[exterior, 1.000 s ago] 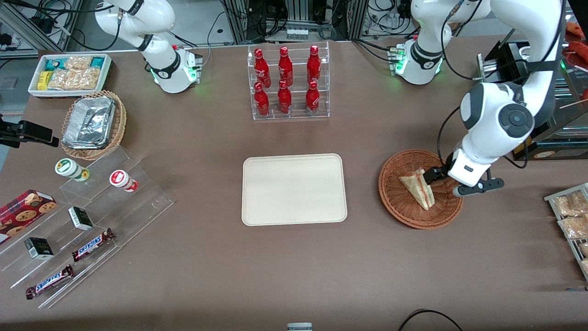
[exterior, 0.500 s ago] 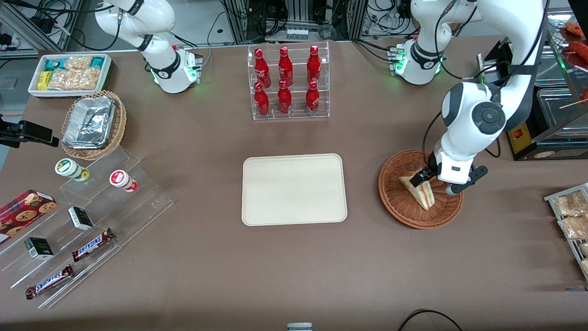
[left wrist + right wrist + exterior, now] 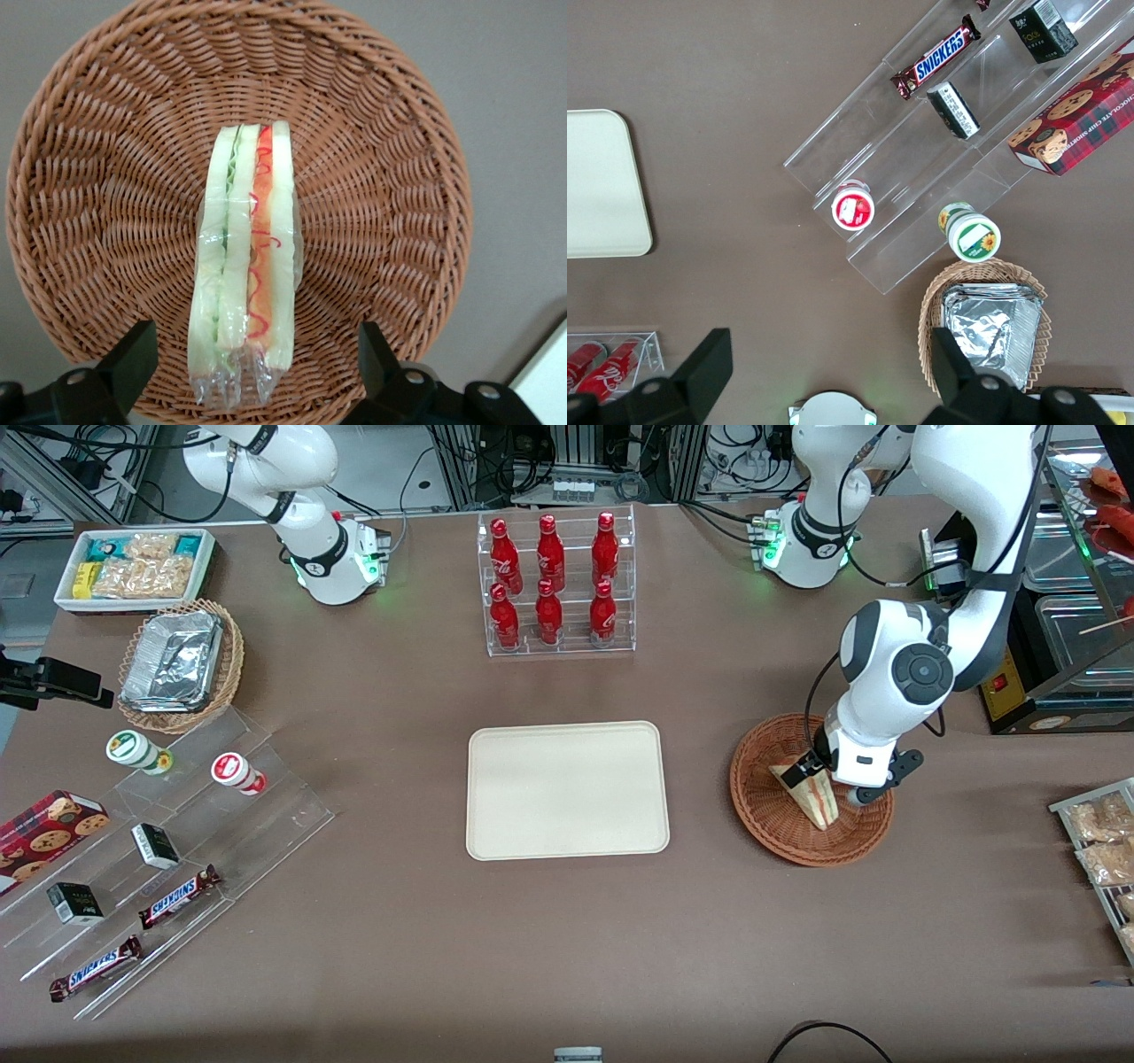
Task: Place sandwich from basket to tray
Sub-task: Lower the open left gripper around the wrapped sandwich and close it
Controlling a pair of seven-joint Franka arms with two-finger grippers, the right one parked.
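The sandwich [image 3: 812, 794], a wrapped wedge of white bread with green and red filling, lies in the round reddish-brown wicker basket [image 3: 764, 808] toward the working arm's end of the table. In the left wrist view the sandwich [image 3: 244, 257] stands on edge in the middle of the basket [image 3: 97, 159]. My left gripper [image 3: 817, 772] hangs low over the basket. It is open [image 3: 256, 347], with one finger on each side of the sandwich's wrapped end and a gap to the bread on both sides. The cream tray [image 3: 567, 790] lies bare at the table's middle.
A clear rack of red bottles [image 3: 555, 584] stands farther from the front camera than the tray. A tan foil basket [image 3: 182, 664], a white snack bin [image 3: 133, 567] and acrylic snack steps [image 3: 159, 850] lie toward the parked arm's end. Snack packets [image 3: 1103, 841] lie beside the basket.
My left gripper has come lower over the basket and now straddles the sandwich. The sandwich has not moved.
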